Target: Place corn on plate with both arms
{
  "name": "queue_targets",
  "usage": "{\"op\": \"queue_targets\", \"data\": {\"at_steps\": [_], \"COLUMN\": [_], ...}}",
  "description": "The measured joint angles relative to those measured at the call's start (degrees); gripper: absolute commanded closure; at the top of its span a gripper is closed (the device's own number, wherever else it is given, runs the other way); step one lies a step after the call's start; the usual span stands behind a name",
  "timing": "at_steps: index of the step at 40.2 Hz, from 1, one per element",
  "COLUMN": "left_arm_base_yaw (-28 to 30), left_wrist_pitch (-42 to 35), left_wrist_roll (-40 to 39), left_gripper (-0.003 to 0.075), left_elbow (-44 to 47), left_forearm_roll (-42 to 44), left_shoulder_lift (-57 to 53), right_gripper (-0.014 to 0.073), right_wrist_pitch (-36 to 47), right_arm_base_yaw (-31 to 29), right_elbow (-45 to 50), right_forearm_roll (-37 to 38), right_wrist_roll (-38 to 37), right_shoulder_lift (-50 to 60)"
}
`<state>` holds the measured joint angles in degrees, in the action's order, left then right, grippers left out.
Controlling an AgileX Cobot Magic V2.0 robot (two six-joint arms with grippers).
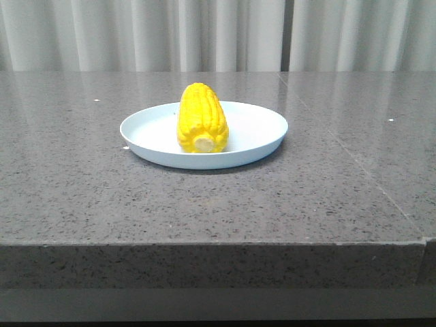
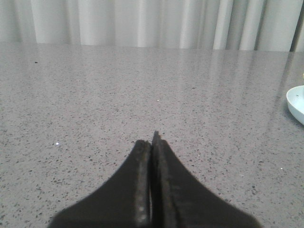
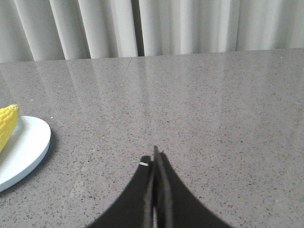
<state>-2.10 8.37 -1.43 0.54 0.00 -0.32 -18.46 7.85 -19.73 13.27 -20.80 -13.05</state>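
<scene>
The yellow corn (image 1: 201, 118) lies on the pale blue-white plate (image 1: 259, 129) in the middle of the table, its pale stub end facing the front. The front view shows no arm. In the left wrist view my left gripper (image 2: 152, 140) is shut with nothing in it, over bare table, and the plate's rim (image 2: 295, 102) shows at the frame's edge. My right gripper (image 3: 154, 159) is likewise shut and empty above bare table, with the plate (image 3: 26, 147) and the corn's tip (image 3: 7, 124) off to one side.
The grey speckled stone table (image 1: 88, 197) has its front edge close to the camera and a seam running on the right. Pale curtains (image 1: 218, 34) hang behind the table's far edge.
</scene>
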Motion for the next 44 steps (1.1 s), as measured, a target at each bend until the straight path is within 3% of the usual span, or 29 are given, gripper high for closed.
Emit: {"op": "queue_targets", "data": {"at_steps": [31,44], "left_arm_base_yaw": [0.0,0.0], "left_wrist_pitch": [0.0,0.0], "left_wrist_roll": [0.0,0.0], "left_gripper": [0.0741,0.0741], "left_elbow": [0.0,0.0], "left_forearm_roll": [0.0,0.0], "left_shoulder_lift": [0.0,0.0], "right_gripper": [0.0657,0.0657], "right_wrist_pitch": [0.9,10.7], "right_arm_base_yaw": [0.0,-2.4], "right_elbow": [0.4,12.0], "right_forearm_roll": [0.0,-16.1], "right_wrist_roll": [0.4,17.6], "right_shoulder_lift": [0.0,3.3]}}
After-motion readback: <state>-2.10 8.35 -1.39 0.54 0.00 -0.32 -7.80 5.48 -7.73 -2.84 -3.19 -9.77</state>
